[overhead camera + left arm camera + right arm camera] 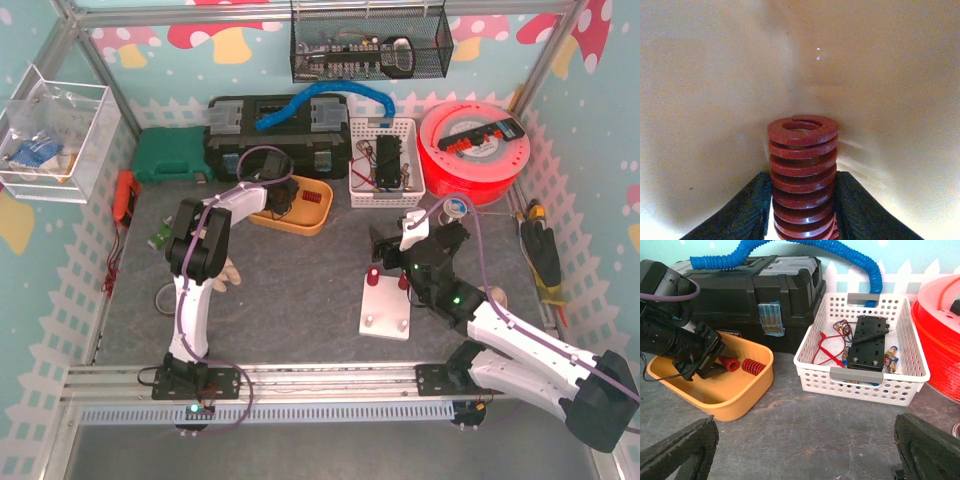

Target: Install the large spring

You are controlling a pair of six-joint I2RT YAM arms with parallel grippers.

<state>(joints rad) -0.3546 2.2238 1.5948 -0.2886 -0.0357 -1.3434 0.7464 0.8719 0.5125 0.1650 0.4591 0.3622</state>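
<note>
Item: red spring [802, 165], coil upright, standing inside yellow tray [740, 395] on worktop [290, 290] in front of black toolbox [740, 285]
Left end effector [802, 200]: partly closed, fingers [747, 212] pressed against both sides of the coil, low in the tray
Second red spring [753, 366]: lying loose in the same tray, just beside
Right end effector [805, 455]: jaws spread wide, holding nothing, above bare worktop near white base plate [387, 310]
White basket [865, 375]: right of the tray, apart

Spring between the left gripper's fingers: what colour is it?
Red; the spring shows best in the left wrist view.
</note>
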